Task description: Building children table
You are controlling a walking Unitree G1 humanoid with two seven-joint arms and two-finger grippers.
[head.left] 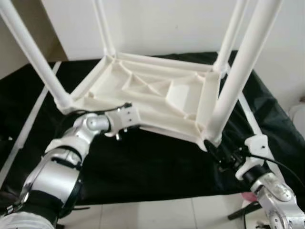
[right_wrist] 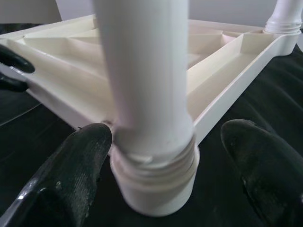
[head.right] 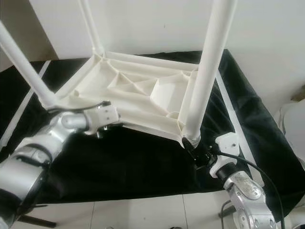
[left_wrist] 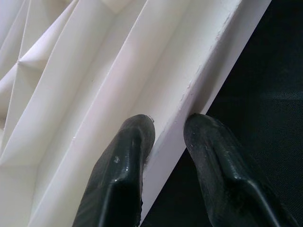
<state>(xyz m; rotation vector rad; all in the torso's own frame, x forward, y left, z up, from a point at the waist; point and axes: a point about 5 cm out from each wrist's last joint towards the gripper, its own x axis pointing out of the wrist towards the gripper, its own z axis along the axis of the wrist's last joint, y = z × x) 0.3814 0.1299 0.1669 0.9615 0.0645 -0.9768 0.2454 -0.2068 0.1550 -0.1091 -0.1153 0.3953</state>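
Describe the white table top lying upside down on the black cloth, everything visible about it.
The table top looks like white moulded plastic, its ribbed underside facing up. It lies inverted on a black cloth. Four white legs rise from its corner sockets. The left tool pinches the near rim, one finger inside, one outside. The right tool straddles the near right leg's base, open, one finger touching the collar.

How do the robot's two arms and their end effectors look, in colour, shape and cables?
Both arms are silver metal with rounded joints and black bands. Each wrist carries a white block. The left end effector and the right end effector each have two long, glossy black fingers with rounded tips. A thin black cable loops along the right wrist.
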